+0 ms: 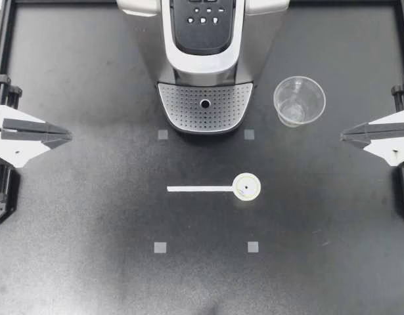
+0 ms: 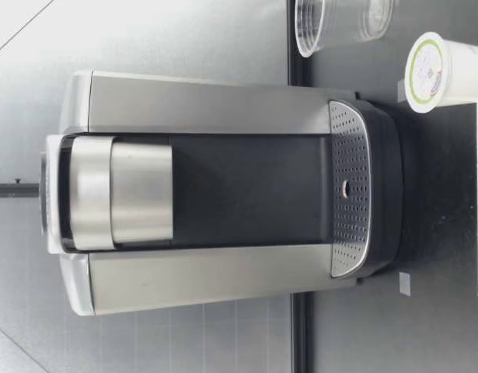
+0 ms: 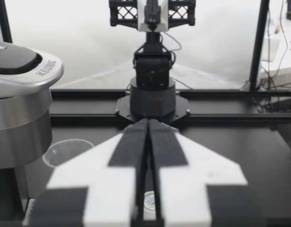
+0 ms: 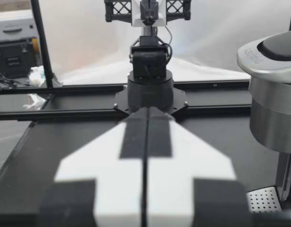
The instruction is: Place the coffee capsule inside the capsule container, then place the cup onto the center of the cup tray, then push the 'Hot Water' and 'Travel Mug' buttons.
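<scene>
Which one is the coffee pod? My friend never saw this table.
Find the big silver and black coffee machine on the black table. In front of its perforated metal cup tray lies a thin white strip, with the small round white coffee capsule at its end. Unlike the clear plastic cup nearby, it is solid white with a pale green rim.

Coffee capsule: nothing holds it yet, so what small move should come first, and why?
Probably open my right gripper and reach toward the coffee capsule. It stands free on the table in front of the cup tray, nearer to that gripper than to my left gripper, and both grippers are shut, holding nothing.
</scene>
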You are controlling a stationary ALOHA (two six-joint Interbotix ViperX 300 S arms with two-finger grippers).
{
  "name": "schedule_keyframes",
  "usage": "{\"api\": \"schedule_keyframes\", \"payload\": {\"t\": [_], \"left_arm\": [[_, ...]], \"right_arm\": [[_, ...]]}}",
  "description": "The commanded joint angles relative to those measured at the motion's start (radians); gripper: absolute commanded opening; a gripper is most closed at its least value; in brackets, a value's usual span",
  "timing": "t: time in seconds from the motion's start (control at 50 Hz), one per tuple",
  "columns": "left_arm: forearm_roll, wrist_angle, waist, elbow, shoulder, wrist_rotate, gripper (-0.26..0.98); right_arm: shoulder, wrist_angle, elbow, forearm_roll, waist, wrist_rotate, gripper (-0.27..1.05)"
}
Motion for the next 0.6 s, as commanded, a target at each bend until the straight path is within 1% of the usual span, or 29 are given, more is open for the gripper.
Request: {"api": "schedule_keyframes", "payload": {"t": [0.0,0.02,0.1,0.28,0.46,0.58], "left_arm": [[0.000,-0.008,0.006,-0.012,0.015,0.003,0.17],[0.000,-0.008,0.006,-0.012,0.017,0.002,0.15],[0.000,-0.014,0.006,-0.015,0.032,-0.003,0.09],[0.000,-0.031,0.006,-0.015,0.114,-0.005,0.09],[-0.002,-0.072,0.006,-0.040,0.265,-0.011,0.09],[-0.002,-0.074,0.006,-0.084,0.374,-0.028,0.09]], "right_arm": [[0.009,-0.006,-0.005,-0.002,-0.005,0.000,0.12],[0.011,-0.011,-0.002,-0.002,-0.005,0.000,0.09],[0.020,-0.011,0.006,0.000,-0.005,0.002,0.03],[0.067,-0.008,0.021,0.000,-0.005,0.006,0.03],[0.153,0.008,0.017,0.002,-0.005,0.014,0.03],[0.207,0.023,0.012,0.000,-0.005,0.058,0.03]]}}
